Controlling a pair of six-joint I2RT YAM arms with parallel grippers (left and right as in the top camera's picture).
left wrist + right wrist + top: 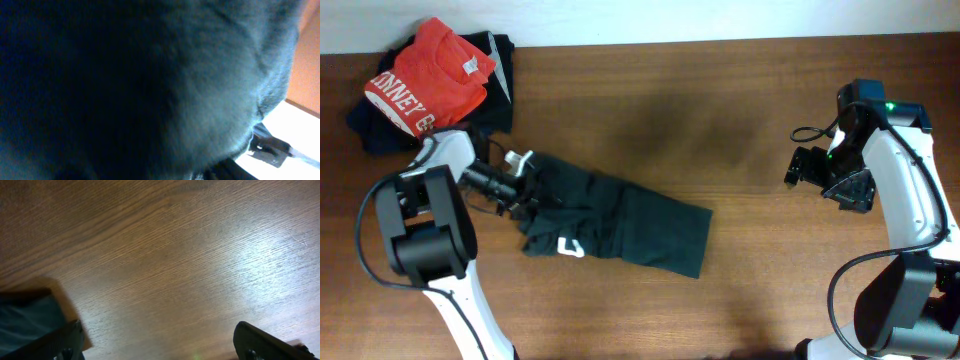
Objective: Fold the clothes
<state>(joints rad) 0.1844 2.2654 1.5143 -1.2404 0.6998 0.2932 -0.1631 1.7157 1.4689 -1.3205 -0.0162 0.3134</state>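
Brown wood-grain desk (720, 110), white wall (720, 15) behind, crumpled charcoal fabric T-shirt (640, 225), left fingers (523, 160) buried in it, grip unreadable, right fingers (265, 345) spread wide

T-shirt (150, 85): fills the left wrist view, blurred, no detail legible.
Left gripper (528, 188): fingertips buried in the fabric's left edge, overhead view; jaw stance unreadable.
Right gripper (157, 330): fingers (267, 344) cut by the lower frame edge.
Dark garments (375, 132), upper left: largely covered by red shirt (430, 75).
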